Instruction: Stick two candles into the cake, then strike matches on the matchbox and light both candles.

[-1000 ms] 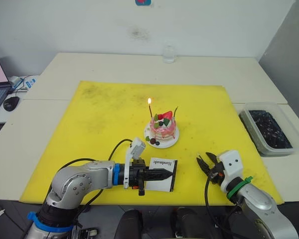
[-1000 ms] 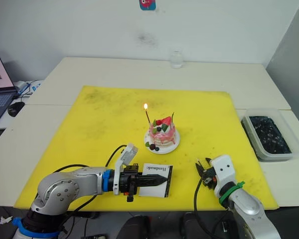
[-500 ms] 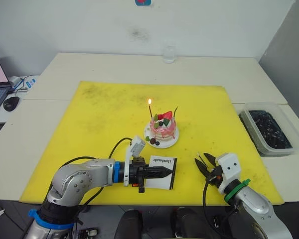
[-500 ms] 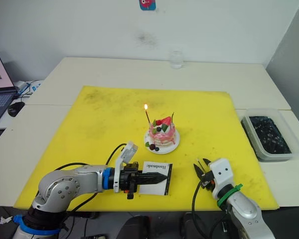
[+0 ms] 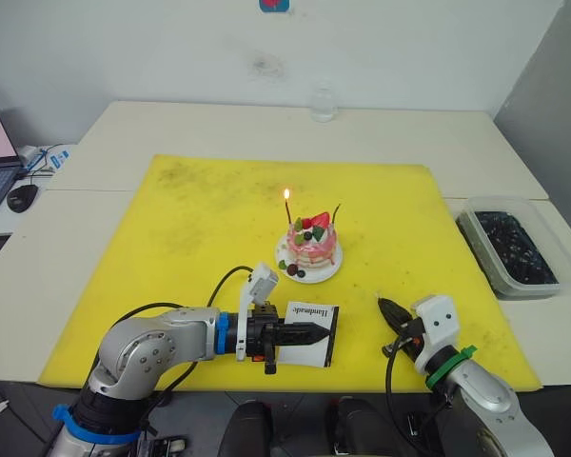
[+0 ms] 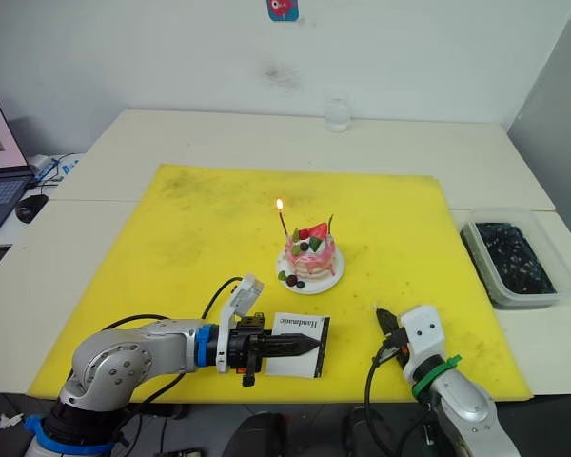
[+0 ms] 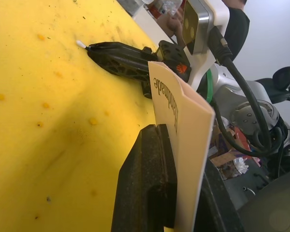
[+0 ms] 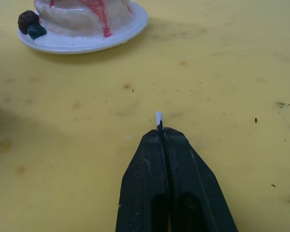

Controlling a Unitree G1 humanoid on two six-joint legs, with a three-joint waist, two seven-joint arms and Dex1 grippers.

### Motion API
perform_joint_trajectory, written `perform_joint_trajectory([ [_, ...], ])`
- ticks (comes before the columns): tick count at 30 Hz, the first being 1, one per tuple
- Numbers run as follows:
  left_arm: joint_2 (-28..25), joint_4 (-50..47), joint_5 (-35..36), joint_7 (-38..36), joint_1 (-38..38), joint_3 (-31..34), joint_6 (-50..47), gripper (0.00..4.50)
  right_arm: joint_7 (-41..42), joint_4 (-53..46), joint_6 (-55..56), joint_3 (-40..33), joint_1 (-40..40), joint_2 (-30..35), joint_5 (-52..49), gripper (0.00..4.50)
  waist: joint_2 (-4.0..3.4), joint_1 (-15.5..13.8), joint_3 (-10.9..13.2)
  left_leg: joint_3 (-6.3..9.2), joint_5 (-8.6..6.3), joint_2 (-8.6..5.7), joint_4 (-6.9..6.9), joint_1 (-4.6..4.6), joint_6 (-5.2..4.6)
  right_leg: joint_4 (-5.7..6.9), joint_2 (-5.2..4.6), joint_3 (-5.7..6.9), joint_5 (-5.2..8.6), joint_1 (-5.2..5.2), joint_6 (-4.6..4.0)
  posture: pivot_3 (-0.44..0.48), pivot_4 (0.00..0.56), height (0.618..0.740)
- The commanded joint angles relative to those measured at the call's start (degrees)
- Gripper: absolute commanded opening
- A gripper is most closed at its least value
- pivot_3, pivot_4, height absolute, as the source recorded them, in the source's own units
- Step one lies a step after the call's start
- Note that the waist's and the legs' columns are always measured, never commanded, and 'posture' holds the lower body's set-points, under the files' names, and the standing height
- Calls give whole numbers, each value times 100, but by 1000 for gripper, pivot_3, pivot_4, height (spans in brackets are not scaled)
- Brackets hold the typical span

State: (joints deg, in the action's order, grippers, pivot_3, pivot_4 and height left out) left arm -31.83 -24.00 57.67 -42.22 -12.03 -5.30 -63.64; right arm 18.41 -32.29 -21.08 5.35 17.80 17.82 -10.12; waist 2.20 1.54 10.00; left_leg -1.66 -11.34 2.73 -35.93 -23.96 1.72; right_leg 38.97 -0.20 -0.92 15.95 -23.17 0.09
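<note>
Half a second back the right gripper (image 8: 159, 133) stood with its fingers spread over the mat; now they are pinched together on a match (image 8: 158, 121), whose pale tip pokes out just past the fingertips, low over the yellow mat (image 5: 200, 238) and well short of the cake (image 5: 310, 244). Nothing else has shifted: the left gripper (image 5: 309, 332) is clamped on the matchbox (image 5: 316, 333), holding it at the near edge of the mat with its printed face showing, a little to the left of the right gripper. Both candles stand in the cake, so that step is done. One candle (image 5: 286, 207), on the cake's left, carries a flame; the other (image 5: 335, 213), on the right, is dark. By my reading about half the lighting is finished. Left to do: bring the match across to the box's dark strip, strike it, and carry the flame to the unlit candle.
</note>
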Motion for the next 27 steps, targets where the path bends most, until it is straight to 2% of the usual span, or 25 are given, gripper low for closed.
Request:
perform_joint_trajectory([
  [1, -3, -62, 33, -96, -89, -9, 31, 0, -17, 83, -97, -41, 10, -38, -48, 19, 0, 2, 0, 0, 0, 0, 0, 0, 0, 0, 0, -1, 0, 0, 0, 0, 150, 740],
  [15, 41, -86, 15, -77, -99, -22, 23, 0, 57, 13, -24, -58, 92, 23, 7, 19, 1, 2, -1, -1, 0, 0, -1, 2, 0, 0, 0, -2, 3, 1, -5, 0, 150, 740],
  [22, 312, 109, 125, 81, -354, 34, -55, 0, 456, -1070, -361, -304, 34, 719, -148, 19, 1, -13, 0, -2, 0, -4, -1, -2, 0, -1, -1, -1, -6, 0, 9, 0, 150, 740],
  [27, 437, 268, 40, 92, -466, 10, -32, 0, 628, -1473, -449, -473, -130, 1142, -29, 19, 1, -7, 0, 1, 0, -3, 1, -1, 0, 1, 3, 2, -8, -1, 13, 0, 150, 740],
])
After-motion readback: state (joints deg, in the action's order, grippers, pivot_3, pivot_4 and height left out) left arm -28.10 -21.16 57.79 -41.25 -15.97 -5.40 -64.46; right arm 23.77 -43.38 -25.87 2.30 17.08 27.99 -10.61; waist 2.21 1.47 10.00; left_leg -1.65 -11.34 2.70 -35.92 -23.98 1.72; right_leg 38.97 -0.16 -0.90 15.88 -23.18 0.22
